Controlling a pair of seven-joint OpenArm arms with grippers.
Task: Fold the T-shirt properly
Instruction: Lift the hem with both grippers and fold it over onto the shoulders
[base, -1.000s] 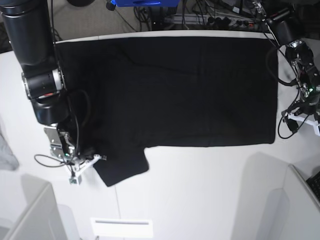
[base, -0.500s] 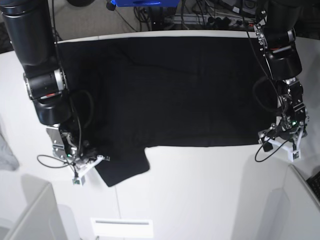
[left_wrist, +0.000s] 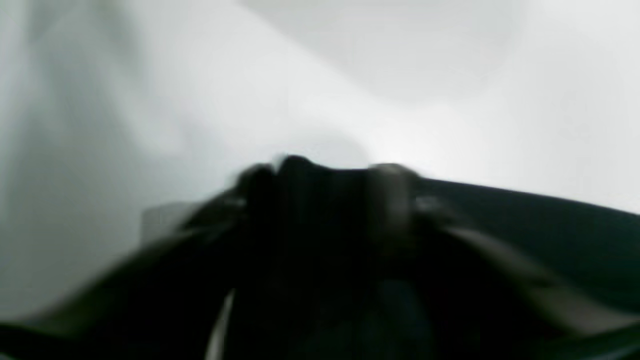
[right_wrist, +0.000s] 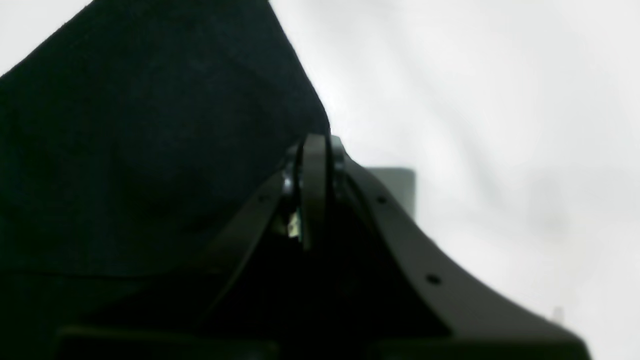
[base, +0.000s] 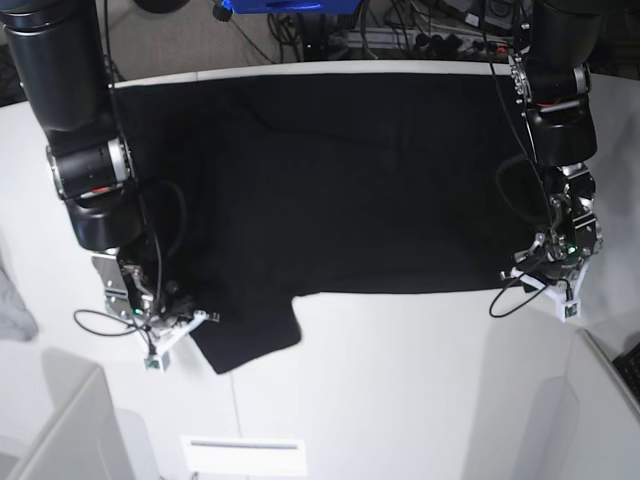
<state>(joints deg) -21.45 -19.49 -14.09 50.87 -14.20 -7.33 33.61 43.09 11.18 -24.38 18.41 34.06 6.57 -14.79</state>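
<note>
Large plain black fabric T-shirt lies spread flat on the white tabletop, no fold made. Right gripper jaws pinch its sleeve; left gripper at the hem corner, grip unclear.

Black T-shirt flat on white table, 2 grippers at its corners

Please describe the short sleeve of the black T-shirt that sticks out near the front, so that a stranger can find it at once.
Start at the white table and the large black T-shirt spread across its far half. Follow the T-shirt's near edge toward the base view's left: there the sleeve juts out toward the front. It is the only black flap breaking that straight edge, beside the right gripper.
</note>
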